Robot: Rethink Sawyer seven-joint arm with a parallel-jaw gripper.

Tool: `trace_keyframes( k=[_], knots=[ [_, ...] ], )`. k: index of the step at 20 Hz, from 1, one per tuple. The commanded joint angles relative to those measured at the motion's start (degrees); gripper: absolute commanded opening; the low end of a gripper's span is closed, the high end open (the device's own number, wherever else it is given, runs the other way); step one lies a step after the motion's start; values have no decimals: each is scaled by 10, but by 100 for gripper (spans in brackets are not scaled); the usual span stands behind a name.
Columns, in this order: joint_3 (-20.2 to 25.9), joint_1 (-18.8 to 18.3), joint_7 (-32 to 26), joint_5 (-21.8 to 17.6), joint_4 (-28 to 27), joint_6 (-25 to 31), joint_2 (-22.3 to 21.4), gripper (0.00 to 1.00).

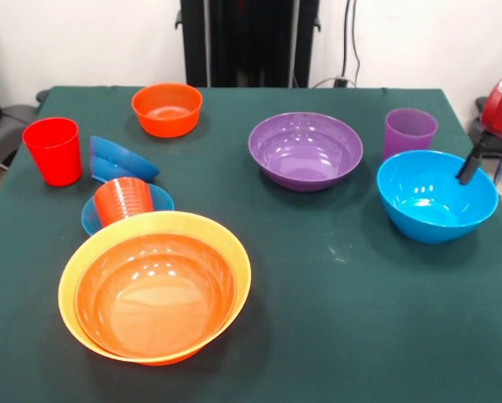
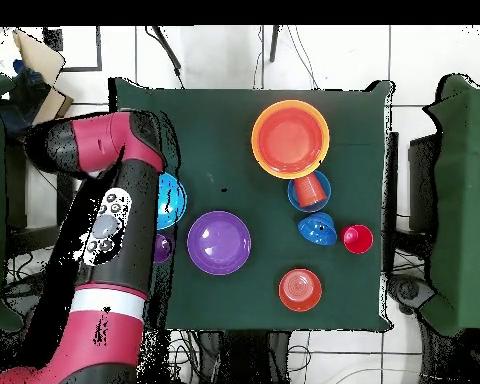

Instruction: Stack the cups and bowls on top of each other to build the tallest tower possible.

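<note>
Front view is showing the tower [image 1: 154, 290] sitting near the front left of the tabletop [image 1: 318, 319]: a red-orange bowl [image 1: 154, 302] nesting inside the big yellow-orange bowl [image 1: 226, 243]. Just behind it an orange-red cup [image 1: 122, 200] is lying tilted in a small light blue bowl [image 1: 161, 198], with a dark blue bowl [image 1: 117, 159] tipped on its side behind that, a red cup [image 1: 53, 150] standing beside it and a small orange bowl [image 1: 167, 108] further back. The purple bowl [image 1: 305, 149] is sitting mid-table, the purple cup [image 1: 410, 131] and large light blue bowl [image 1: 436, 196] at the right. The pincer [image 1: 469, 170] is reaching over that blue bowl's rim; it is open. A dark green cloth is covering the tabletop, a white wall is standing behind, and the overhead view is showing a pale tiled floor [image 2: 214, 60].
</note>
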Motion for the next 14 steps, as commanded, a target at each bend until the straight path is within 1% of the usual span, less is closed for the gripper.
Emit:
trace_keyframes(
  k=[1,2,3,5,9,13,14],
  knots=[
    [70,-7,58,2,101,-50,39,100],
    [68,-4,62,1,102,-57,42,100],
    [68,-1,72,2,111,-77,43,100],
    [72,-1,74,4,124,-99,43,100],
    [71,4,80,8,141,-113,46,100],
    [93,-5,71,23,160,-149,40,100],
    [104,-10,66,28,165,-166,39,100]
  ],
)
